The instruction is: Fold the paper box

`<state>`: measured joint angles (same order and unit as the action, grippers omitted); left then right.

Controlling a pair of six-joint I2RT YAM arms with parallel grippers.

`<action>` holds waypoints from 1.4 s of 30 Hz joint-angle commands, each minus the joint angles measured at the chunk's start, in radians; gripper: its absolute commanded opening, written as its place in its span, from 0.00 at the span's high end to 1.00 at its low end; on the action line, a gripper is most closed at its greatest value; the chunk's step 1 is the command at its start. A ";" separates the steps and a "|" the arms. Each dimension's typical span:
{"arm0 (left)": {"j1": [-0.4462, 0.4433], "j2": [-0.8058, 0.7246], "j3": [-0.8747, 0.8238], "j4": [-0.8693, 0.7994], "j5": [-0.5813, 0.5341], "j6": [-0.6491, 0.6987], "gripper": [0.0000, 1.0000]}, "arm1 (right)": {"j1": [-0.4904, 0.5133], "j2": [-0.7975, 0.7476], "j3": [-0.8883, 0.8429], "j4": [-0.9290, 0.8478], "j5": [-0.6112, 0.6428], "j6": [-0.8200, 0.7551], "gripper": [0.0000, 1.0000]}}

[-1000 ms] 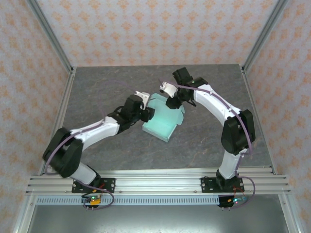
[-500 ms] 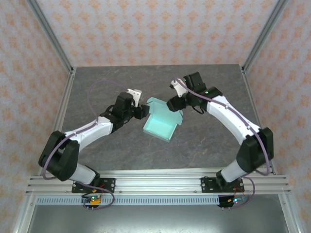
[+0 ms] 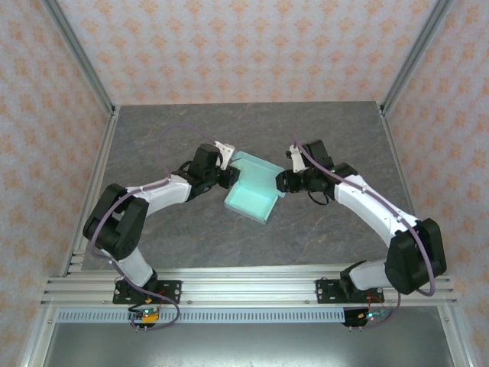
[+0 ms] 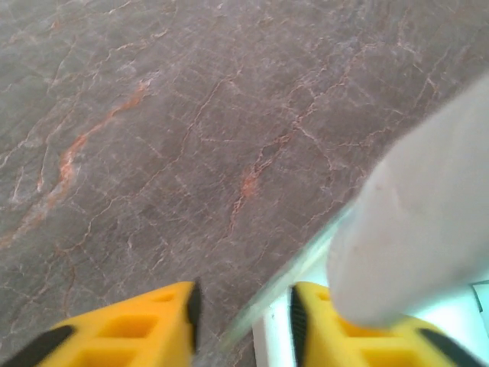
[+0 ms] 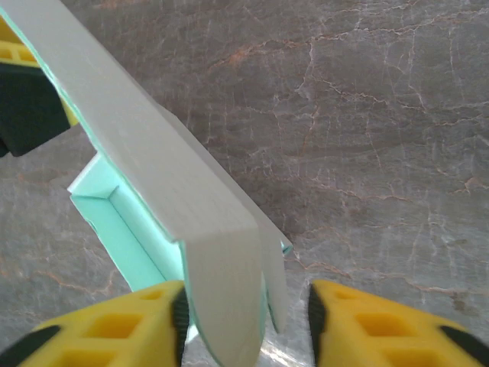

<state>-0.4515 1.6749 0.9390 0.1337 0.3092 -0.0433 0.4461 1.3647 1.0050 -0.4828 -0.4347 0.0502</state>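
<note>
Drawn in since half a second ago, left gripper (image 3: 227, 173) and right gripper (image 3: 283, 182) straddle opposite raised flaps of the box (image 3: 254, 197), both jaws parted, box resting mid table (image 3: 191, 237).

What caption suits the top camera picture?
Teamwork: left gripper and right gripper flank a partly folded pale mint-green card box on a grey marbled table.

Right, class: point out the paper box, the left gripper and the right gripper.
paper box (image 3: 256, 197): top external view, its mint floor panel.
left gripper (image 4: 243, 325): left wrist view, midway between its yellow fingertips.
right gripper (image 5: 246, 317): right wrist view, midway between its yellow fingertips.
</note>
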 commanded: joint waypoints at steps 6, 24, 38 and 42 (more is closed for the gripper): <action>-0.006 -0.055 -0.071 0.172 -0.025 -0.122 0.79 | 0.017 0.064 0.014 0.194 0.000 0.088 0.77; -0.066 -0.016 -0.168 0.392 -0.090 -0.441 0.73 | 0.024 0.297 0.283 0.251 0.156 -0.203 0.62; -0.074 -0.053 -0.133 0.264 -0.179 -0.390 0.55 | -0.064 0.140 0.067 0.241 0.101 -0.055 0.48; -0.074 -0.056 -0.090 0.201 -0.176 -0.338 0.55 | -0.073 0.127 0.055 0.233 0.067 -0.042 0.46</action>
<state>-0.5194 1.6493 0.7975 0.3874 0.1699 -0.4358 0.3721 1.5253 1.0702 -0.2348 -0.3260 -0.0132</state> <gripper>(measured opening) 0.452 0.541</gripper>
